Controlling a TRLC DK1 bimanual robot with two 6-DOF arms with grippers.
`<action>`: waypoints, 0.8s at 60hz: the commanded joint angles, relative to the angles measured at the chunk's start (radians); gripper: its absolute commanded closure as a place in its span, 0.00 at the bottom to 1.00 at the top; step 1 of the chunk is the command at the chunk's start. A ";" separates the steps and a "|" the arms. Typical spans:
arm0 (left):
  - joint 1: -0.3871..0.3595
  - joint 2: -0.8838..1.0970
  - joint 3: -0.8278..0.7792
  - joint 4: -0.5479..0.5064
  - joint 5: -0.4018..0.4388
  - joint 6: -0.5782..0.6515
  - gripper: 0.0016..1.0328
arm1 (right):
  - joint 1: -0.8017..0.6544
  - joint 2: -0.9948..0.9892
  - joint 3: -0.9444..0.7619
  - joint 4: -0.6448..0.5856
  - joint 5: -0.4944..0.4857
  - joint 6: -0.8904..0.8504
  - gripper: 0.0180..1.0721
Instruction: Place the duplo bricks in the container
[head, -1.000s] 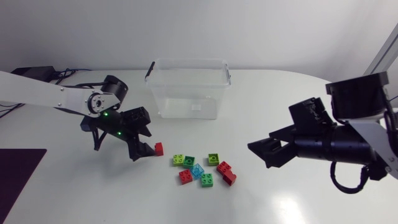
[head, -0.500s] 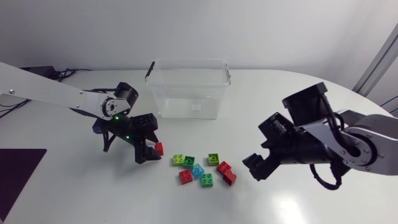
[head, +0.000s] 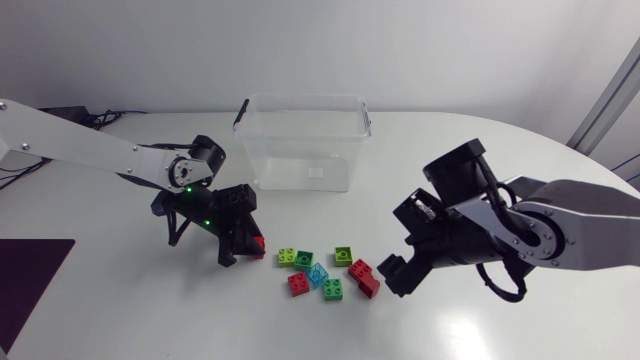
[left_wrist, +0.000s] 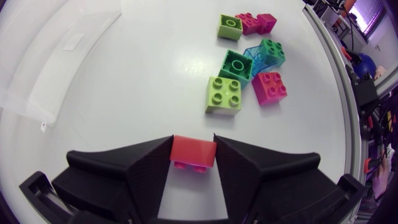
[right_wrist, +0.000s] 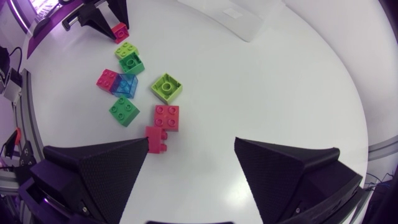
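My left gripper (head: 246, 246) is down on the table left of the brick pile, its fingers pressed on both sides of a small red brick (left_wrist: 193, 152), also seen as the red brick (head: 258, 243). Ahead of it lie a lime brick (left_wrist: 224, 95), a green brick (left_wrist: 236, 65) and a pink-red brick (left_wrist: 268, 87). The clear plastic container (head: 305, 140) stands at the back middle, with nothing visible inside. My right gripper (right_wrist: 192, 146) hangs open just right of the pile, with a red brick (right_wrist: 157, 138) by one finger.
Several loose bricks (head: 330, 272) in red, green, lime and clear blue lie grouped in front of the container. A dark mat (head: 30, 275) covers the front left corner. White tabletop lies open between the pile and the container.
My left gripper slid right onto the lone red brick and closed on it. My right arm swung in and lowered toward the right side of the pile.
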 joint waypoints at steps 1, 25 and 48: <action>0.005 -0.002 0.023 -0.013 0.016 0.035 0.64 | 0.021 0.024 0.026 -0.014 -0.006 0.022 0.05; -0.001 -0.111 0.047 -0.115 0.014 0.037 0.65 | 0.061 0.139 0.038 -0.011 0.012 0.032 0.09; -0.004 -0.209 0.133 -0.153 -0.020 -0.014 0.66 | 0.116 0.189 0.044 -0.017 0.015 0.049 0.18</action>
